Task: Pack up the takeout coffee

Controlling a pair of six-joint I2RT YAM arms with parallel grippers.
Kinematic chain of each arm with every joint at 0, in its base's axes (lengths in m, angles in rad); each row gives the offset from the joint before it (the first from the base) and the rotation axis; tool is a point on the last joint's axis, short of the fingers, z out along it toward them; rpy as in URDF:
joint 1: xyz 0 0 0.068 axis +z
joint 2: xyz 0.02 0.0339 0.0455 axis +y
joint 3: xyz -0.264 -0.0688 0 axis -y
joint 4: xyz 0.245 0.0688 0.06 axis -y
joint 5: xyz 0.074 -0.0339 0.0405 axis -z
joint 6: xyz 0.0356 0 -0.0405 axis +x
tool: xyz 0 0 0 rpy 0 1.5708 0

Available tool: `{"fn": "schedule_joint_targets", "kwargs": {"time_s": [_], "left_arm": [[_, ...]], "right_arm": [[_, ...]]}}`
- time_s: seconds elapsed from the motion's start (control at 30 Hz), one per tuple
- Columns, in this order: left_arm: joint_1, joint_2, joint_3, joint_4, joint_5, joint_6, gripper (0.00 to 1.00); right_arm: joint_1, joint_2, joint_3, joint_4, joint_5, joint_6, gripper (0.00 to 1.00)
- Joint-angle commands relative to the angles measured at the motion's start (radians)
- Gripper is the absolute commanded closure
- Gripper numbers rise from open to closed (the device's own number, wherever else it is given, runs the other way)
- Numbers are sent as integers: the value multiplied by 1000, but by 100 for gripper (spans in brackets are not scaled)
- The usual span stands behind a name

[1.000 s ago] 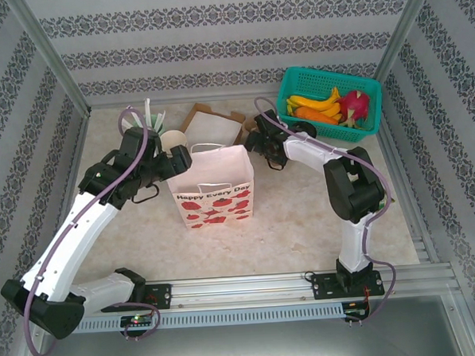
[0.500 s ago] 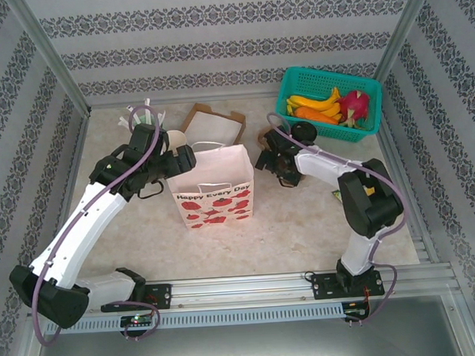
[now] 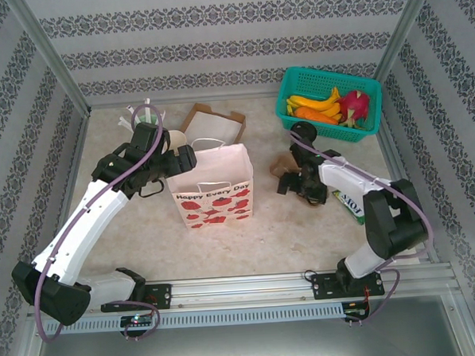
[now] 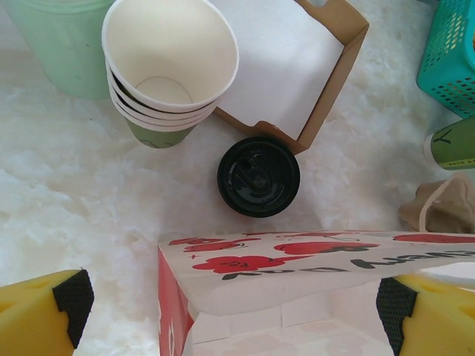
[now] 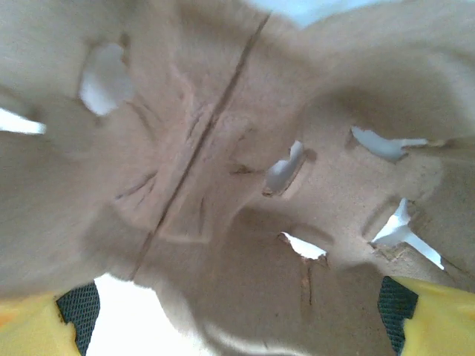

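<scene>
Over bag (image 4: pixel 282 252), L tool (image 4: pixel 236 308) is being held wide apart, empty; R tool (image 5: pixel 236 300), likewise apart, is being pulled nearer w/ carrier (image 5: pixel 223 185) vs. before.

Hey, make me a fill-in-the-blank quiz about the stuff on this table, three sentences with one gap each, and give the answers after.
1. The lid lying beside the stack of cups is coloured ____.
2. The words on the paper bag read Happy Every ____.
3. The bananas lie inside the teal ____.
Missing words: black; Day; basket.
</scene>
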Motion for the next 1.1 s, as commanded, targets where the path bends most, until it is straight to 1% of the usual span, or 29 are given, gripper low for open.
{"fn": "schedule_joint_targets", "kwargs": {"time_s": [0.0, 0.03, 0.1, 0.17, 0.2, 0.27, 0.3, 0.37, 0.43, 0.47, 0.6, 0.73, 0.8, 1.0, 1.07], "left_arm": [[15, 1, 43, 32, -7, 35, 0], [15, -1, 46, 32, -7, 41, 0], [14, -4, 50, 37, -11, 52, 0], [15, -7, 56, 34, -30, 62, 0], [14, -9, 59, 33, -42, 66, 0], [16, -22, 55, 36, -65, 66, 0], [15, -27, 50, 44, -69, 66, 0], [16, -39, 40, 58, -71, 67, 0], [18, -44, 33, 62, -73, 71, 0], [18, -46, 33, 60, -74, 72, 0], [20, -42, 33, 52, -80, 80, 0], [21, -36, 31, 46, -71, 79, 0], [21, -34, 29, 45, -70, 80, 0], [24, -18, 40, 39, -69, 91, 0], [26, -9, 48, 41, -58, 95, 0]], "right_arm": [[-53, -72, -9, -83, -10, -122, 2], [-66, -88, -9, -86, -7, -133, 2], [-93, -123, -6, -71, -40, -132, 2], [-103, -148, -5, -33, -91, -97, 2], [-104, -154, -6, -17, -97, -68, 3], [-103, -144, -9, 9, -84, 19, 10], [-103, -133, -9, 16, -76, 54, 11], [-98, -101, -3, 19, -31, 105, 19], [-85, -70, 10, 6, 23, 119, 23], [-84, -55, 20, 2, 31, 122, 26], [-73, -7, 51, 5, 18, 127, 37], [-55, 46, 98, -13, 26, 120, 54], [-53, 64, 109, -15, 33, 121, 55], [-50, 104, 126, -17, 57, 123, 56], [-47, 114, 130, -15, 70, 124, 58]]}}
